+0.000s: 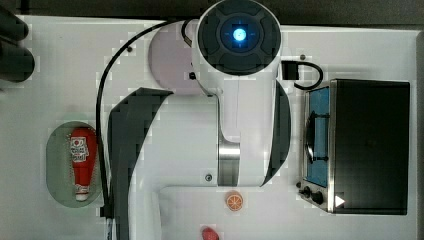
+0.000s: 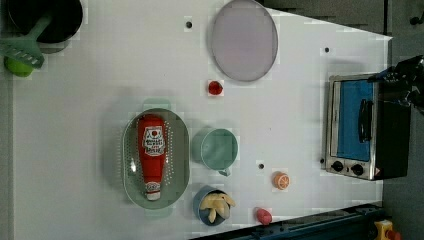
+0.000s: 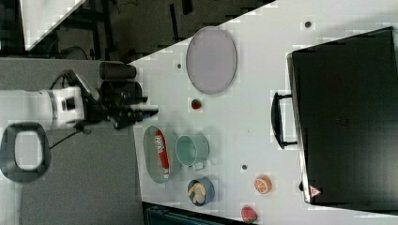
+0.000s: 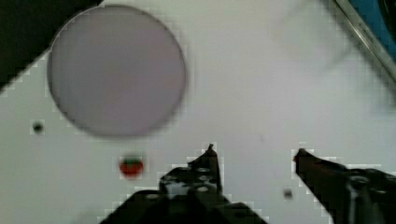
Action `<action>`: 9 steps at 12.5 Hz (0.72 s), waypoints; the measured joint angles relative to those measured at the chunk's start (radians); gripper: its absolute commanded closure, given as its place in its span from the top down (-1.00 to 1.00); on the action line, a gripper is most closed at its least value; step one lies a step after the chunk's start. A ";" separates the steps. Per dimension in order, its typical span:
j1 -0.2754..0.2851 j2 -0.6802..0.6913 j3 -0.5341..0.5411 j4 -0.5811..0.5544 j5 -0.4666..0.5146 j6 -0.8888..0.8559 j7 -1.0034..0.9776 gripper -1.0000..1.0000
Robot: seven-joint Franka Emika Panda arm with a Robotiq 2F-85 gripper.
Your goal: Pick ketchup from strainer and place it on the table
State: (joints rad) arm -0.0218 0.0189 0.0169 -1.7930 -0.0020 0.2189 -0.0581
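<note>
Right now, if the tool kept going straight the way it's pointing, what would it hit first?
Most likely bare table. The open tool points down at white tabletop between the round plate and the toaster oven, with nothing between its fingers; it is high above the surface.

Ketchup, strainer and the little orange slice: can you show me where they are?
ketchup (image 2: 151, 156): left view, on its red body below the label.
strainer (image 2: 178, 150): left view, on its perforated floor beside the bottle.
orange slice (image 2: 281, 180): left view, on its cut face.
</note>
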 measured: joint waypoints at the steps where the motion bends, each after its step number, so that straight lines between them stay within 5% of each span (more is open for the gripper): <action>1: -0.028 -0.071 0.023 -0.086 0.030 -0.055 0.000 0.58; 3: -0.079 -0.236 0.056 -0.211 0.034 -0.134 0.000 1.00; 9: -0.092 -0.289 0.172 -0.146 0.074 -0.068 0.001 1.00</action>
State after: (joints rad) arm -0.1133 -0.2703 0.1890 -1.9385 0.0724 0.1509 -0.0573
